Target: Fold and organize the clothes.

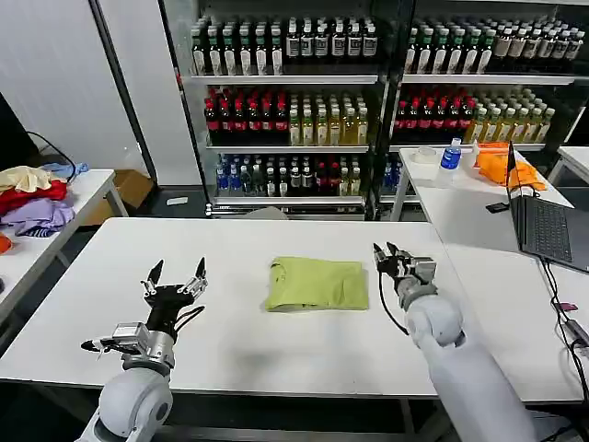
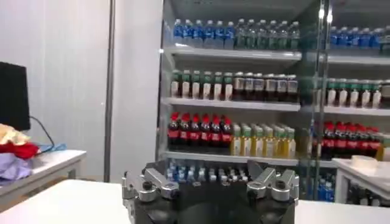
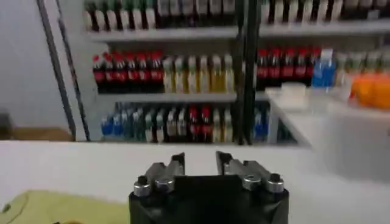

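The clothes are one lime yellow-green T-shirt (image 1: 317,284), folded into a flat rectangle at the middle of the white table (image 1: 230,341). My left gripper (image 1: 175,273) stands well to the shirt's left, pointing level above the table, its fingers spread wide and holding nothing. The left wrist view shows that gripper (image 2: 207,173) open against the drink shelves. My right gripper (image 1: 386,250) hovers just past the shirt's right edge, open with a narrower gap and holding nothing. In the right wrist view that gripper (image 3: 200,159) is over bare table, with a corner of the shirt (image 3: 55,207) beside it.
A pile of red, lavender and cream garments (image 1: 32,198) lies on a side table at the left. On the right table are an orange cloth heap (image 1: 506,166), a bottle (image 1: 450,155) and an open laptop (image 1: 550,226). Drink shelves (image 1: 294,110) stand behind.
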Tool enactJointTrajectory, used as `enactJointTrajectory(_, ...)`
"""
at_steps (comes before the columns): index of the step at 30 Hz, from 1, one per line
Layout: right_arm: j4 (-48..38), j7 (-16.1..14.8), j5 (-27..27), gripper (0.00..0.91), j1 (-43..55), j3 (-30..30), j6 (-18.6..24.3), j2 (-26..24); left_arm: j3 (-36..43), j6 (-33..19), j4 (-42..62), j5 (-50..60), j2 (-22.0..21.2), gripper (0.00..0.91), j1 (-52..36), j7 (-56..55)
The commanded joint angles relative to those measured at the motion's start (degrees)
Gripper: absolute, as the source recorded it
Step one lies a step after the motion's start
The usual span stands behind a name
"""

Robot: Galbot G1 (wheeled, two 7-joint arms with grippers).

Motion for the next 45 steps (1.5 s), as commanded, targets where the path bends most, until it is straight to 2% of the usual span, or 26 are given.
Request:
enactJointTrajectory(1,17.45,-1.25,-17.50,0.907,-20.56,5.49,15.54,-1.23,0.35,1.17,-1.33,-3.02,0.72,0.907,-0.37,1.40)
enactJointTrajectory(7,23.06,-1.60,-19.14,0.907,-28.37,9.61,17.34,-0.13,1.05,1.89,-1.78,-4.01,1.07,0.907,-0.38,2.79)
enactJointTrajectory(16,25.53,-1.26,-19.58,0.907,-33.73,12.63,16.58,1.60,1.63,2.49,-2.52,-4.79,1.84,0.907,-0.15,3.61)
enactJointTrajectory(30,27.39,0.42,-19.58,0.907,-35.35,12.75,15.98,3.06,1.09,2.99,-5.32,-4.83,2.20,0.907,2.76,4.38)
enactJointTrajectory(45,29.94,0.46,-21.48,0.907,-37.57,13.13,15.79,3.32,-0.95,3.38,-8.69,-4.10,2.22,0.907,6.73,5.73)
